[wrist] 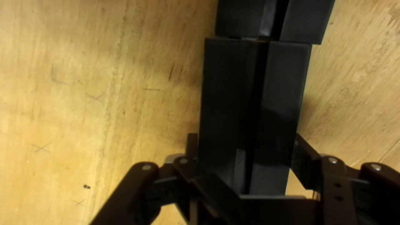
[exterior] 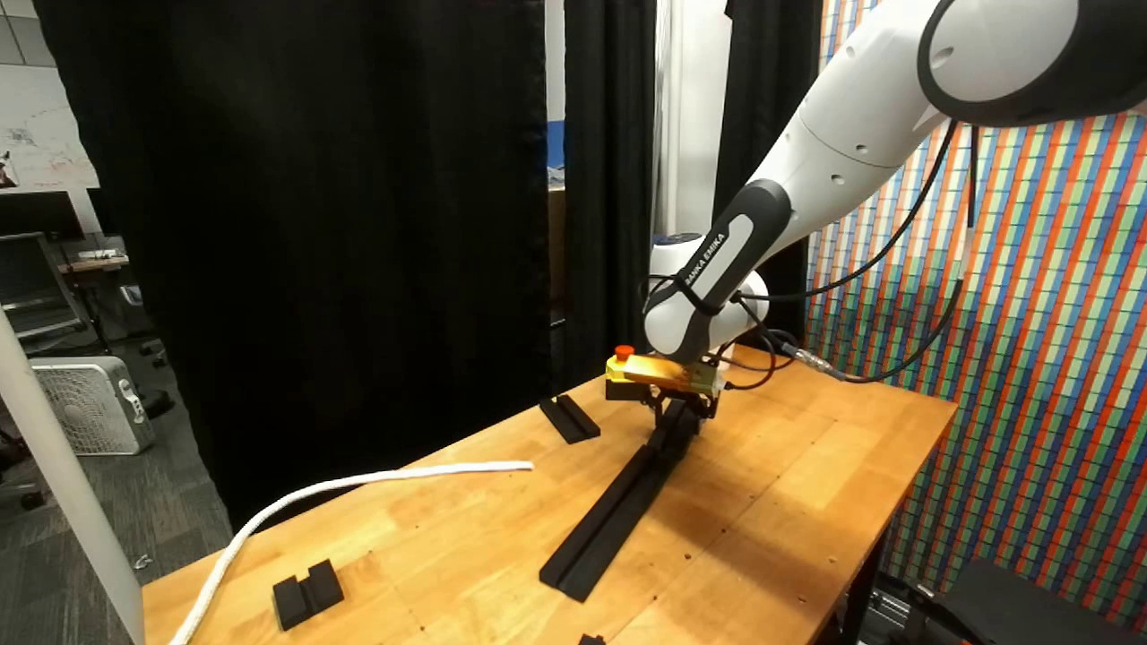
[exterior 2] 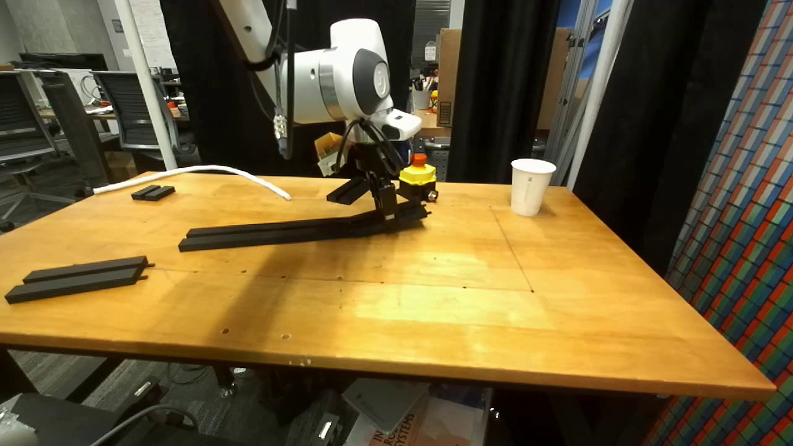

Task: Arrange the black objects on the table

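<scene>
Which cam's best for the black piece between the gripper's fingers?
Wrist view: it looks down onto the black piece, showing its groove and the end facing the next piece, though the gripper covers its other end. Both exterior views show it slantwise and smaller, with the gripper partly covering it.

And there's the white arm [exterior: 851, 125], slanting down from high up, wrist [exterior 2: 372, 80] bent over, gripper [wrist: 245, 153] pointing downward, both fingers [wrist: 307, 165] clamped in from either side!
</scene>
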Robot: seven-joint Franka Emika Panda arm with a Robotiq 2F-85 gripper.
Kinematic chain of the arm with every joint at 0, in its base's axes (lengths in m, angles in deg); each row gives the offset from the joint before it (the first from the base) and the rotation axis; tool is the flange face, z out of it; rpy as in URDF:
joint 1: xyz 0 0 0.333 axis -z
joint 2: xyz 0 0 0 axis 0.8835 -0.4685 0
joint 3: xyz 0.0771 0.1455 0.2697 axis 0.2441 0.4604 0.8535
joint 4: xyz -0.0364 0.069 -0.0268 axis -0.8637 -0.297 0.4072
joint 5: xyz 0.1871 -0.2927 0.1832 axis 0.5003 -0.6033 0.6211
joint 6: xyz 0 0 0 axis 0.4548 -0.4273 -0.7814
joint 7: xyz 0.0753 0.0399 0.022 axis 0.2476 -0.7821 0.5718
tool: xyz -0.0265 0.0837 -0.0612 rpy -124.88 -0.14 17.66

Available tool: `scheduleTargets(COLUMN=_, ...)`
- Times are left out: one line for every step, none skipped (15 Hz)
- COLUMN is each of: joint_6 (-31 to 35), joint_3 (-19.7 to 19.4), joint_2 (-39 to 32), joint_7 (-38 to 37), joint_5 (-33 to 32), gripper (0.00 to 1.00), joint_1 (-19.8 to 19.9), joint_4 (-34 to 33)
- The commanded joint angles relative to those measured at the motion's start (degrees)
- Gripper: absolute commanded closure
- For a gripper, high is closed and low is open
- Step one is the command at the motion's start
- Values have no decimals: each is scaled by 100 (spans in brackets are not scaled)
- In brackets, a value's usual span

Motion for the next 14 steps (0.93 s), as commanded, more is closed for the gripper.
scheduleTargets(joint_6=31, joint_3=124, joint_2=-19, joint_7=119, joint_5=205, gripper=54, joint_1=95, joint_4=-20)
scheduleTargets(joint_6=42, joint_3=146, joint_2=-36, joint_7=141, joint_5=255, gripper=54, joint_1=113, joint_4=-38)
scheduleTargets(joint_6=53, joint_3=165, joint_2=-51, joint_7=157, joint_5=299, gripper=54, joint_1=127, joint_4=-46)
scheduleTargets(joint_6=69, joint_3=198, joint_2=-76, joint_7=186, joint_5=362, gripper=54, joint_1=152, joint_4=-54)
scheduleTargets(joint_6=71, joint_3=240, joint_2=-103, joint_7=233, joint_5=455, gripper=54, joint_1=191, joint_4=-67)
scheduleTargets(joint_6=77, joint_3=269, joint_2=-129, joint_7=271, joint_5=538, gripper=54, joint_1=213, joint_4=-74)
scheduleTargets(joint_6=76, joint_3=294, joint_2=-159, joint_7=313, joint_5=615, gripper=54, joint_1=235, joint_4=-86)
scheduleTargets(joint_6=69, joint_3=317, joint_2=-188, joint_7=355, joint_5=688, gripper=54, joint_1=256, joint_4=-102)
scheduleTargets(joint_6=68, joint_3=334, joint_2=-221, joint_7=392, joint_5=749, gripper=54, joint_1=272, joint_4=-117)
scheduleTargets(joint_6=69, joint_3=348, joint_2=-245, joint_7=434, joint_5=801, gripper=54, joint_1=289, joint_4=-134)
scheduleTargets(joint_6=62, joint_3=359, joint_2=-256, joint_7=465, joint_5=847, gripper=54, joint_1=305, joint_4=-159)
scheduleTargets(joint_6=61, joint_3=363, joint_2=-267, joint_7=493, joint_5=888, gripper=54, joint_1=314, joint_4=-174)
scheduleTargets(joint_6=58, joint_3=367, joint_2=-279, joint_7=517, joint_5=921, gripper=54, joint_1=322, joint_4=-193)
scheduleTargets(joint_6=56, joint_3=373, joint_2=-293, joint_7=547, joint_5=953, gripper=54, joint_1=331, joint_4=-213)
